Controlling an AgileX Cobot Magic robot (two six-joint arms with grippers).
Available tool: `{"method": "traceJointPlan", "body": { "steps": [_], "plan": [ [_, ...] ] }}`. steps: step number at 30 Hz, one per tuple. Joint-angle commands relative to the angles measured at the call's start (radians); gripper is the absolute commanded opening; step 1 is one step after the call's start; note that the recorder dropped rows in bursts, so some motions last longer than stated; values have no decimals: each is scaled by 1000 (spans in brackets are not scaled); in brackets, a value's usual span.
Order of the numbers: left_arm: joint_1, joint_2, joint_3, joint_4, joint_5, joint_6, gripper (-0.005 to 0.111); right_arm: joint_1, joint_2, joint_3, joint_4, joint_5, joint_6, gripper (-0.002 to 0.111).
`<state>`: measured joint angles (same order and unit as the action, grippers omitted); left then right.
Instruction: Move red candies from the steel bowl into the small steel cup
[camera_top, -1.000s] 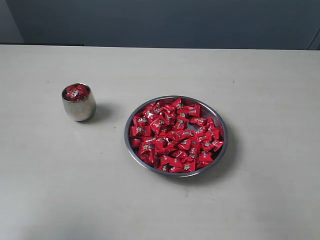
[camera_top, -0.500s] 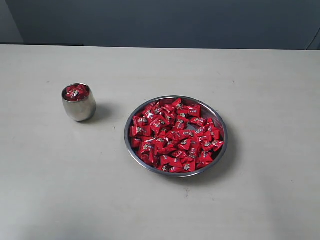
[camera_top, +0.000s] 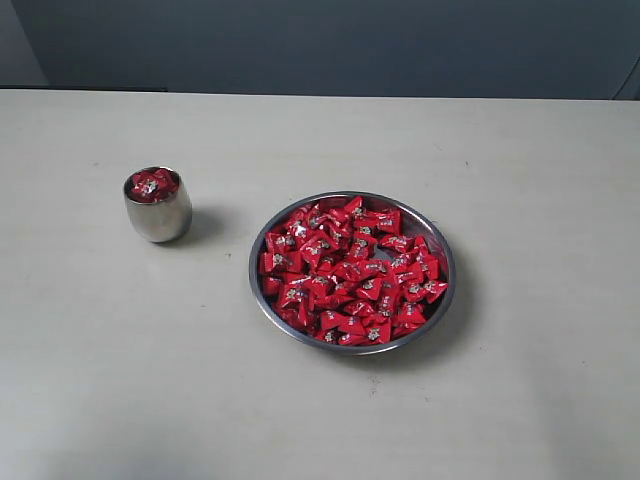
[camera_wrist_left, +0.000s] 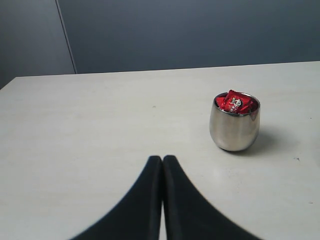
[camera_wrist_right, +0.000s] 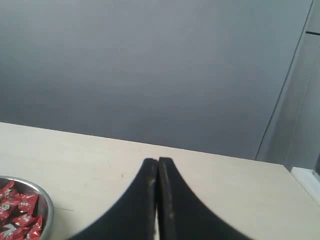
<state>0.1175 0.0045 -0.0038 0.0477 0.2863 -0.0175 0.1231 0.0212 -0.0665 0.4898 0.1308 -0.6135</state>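
Note:
The steel bowl (camera_top: 445, 262) sits right of the table's middle, heaped with many red candies (camera_top: 350, 272). To its left stands the small steel cup (camera_top: 157, 213) with red candies (camera_top: 152, 184) piled to its rim. Neither arm shows in the exterior view. In the left wrist view my left gripper (camera_wrist_left: 162, 158) is shut with nothing in it, a short way from the cup (camera_wrist_left: 234, 129). My right gripper (camera_wrist_right: 158, 160) is shut and empty too, with the bowl's rim (camera_wrist_right: 48, 202) and some candies (camera_wrist_right: 17, 214) off to one side.
A pale table (camera_top: 520, 170) carries both vessels. A dark grey wall (camera_top: 330, 45) runs along its far edge. The right wrist view shows a table corner (camera_wrist_right: 300, 175) near a wall panel.

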Motion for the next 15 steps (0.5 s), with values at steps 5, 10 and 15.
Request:
{"method": "traceJointPlan", "body": {
  "steps": [5,10,15],
  "plan": [
    [1,-4,4,-6,-2,-2,0,-33,-21,24,-313,58,254,-1],
    [1,-4,4,-6,-2,-2,0,-45,-21,31,-472,66,516,-1],
    [1,-4,4,-6,-2,-2,0,-45,-21,43,-473,131,521,-1]
  ]
}}
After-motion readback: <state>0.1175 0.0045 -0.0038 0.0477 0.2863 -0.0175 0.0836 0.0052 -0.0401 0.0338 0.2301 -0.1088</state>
